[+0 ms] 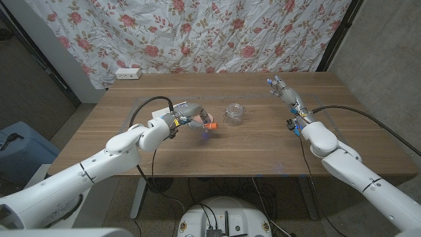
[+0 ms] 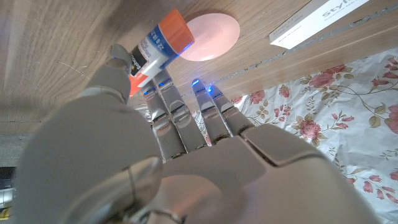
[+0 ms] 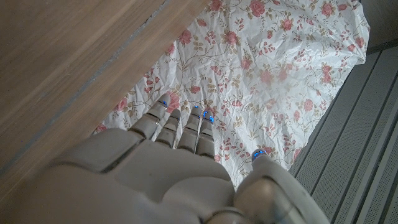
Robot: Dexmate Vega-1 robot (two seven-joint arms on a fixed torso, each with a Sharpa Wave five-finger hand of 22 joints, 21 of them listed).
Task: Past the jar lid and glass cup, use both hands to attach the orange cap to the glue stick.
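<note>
So the left hand [image 1: 186, 116] grips the glue stick [image 2: 158, 47] at its fingertips. Right hand [image 1: 284, 89] is spread, holding nothing, well apart. Bring the orange cap straight on, gently.

Wooden table [image 1: 250, 148] (glass cup [image 1: 233, 114], white box [image 1: 158, 116])

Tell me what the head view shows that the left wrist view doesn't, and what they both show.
Head view alone: the glass cup standing mid-table, and the right hand raised near the table's far edge with fingers apart, holding nothing. Left wrist view alone: print on the white box. Both: the left hand gripping the glue stick with its orange end pointing out, the pale pink round lid, the wooden table, and the floral cloth.
</note>
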